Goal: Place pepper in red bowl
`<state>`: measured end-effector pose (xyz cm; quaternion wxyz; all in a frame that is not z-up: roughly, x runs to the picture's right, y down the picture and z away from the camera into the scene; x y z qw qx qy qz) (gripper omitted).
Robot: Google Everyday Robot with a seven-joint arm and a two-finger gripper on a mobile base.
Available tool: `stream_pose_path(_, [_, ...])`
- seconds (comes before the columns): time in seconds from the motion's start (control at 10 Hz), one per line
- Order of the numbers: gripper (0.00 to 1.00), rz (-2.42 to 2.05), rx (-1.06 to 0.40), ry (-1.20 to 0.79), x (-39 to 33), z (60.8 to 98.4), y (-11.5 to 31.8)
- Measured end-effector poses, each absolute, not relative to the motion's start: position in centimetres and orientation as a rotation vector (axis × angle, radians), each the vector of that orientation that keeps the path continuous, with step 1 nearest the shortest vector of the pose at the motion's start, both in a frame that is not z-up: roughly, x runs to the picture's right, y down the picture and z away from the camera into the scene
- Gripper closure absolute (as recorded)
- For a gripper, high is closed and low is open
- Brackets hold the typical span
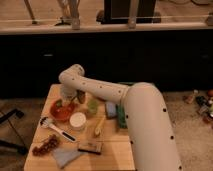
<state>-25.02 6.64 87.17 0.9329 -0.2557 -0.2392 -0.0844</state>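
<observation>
**Pepper at the rim of the red bowl, gripper directly over it**

Item inspected: the pepper (58, 104), a small green piece. It sits at the far left edge of the red bowl (63, 113), right under the gripper (65, 100). Whether it rests in the bowl or hangs from the gripper cannot be told.

Gripper: it points down from the bent arm (100, 90), low over the far side of the bowl. How far it is open cannot be told, nor whether it holds the pepper.

Bowl: upright on the left part of the wooden table (112, 152), towards the far edge.

Surroundings, working outward:
- A white disc (77, 120) lies just beside the bowl on its near right.
- A pale green cup (92, 106) stands right of the bowl.
- A long yellow piece (99, 127) lies nearer the front, right of the disc.
- A blue block (110, 109) and a green bin (121, 118) sit further right, next to the robot's white body.
- A white-handled utensil (56, 129) lies in front of the bowl.
- A red cluster (45, 145), a grey-blue cloth (65, 157) and a brown block (90, 147) lie along the front edge.
</observation>
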Motion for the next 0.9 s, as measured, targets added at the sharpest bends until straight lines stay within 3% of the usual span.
stream_pose_path(0.9, [1.00, -0.107, -0.505, -0.696, -25.8, 85.4, 6.0])
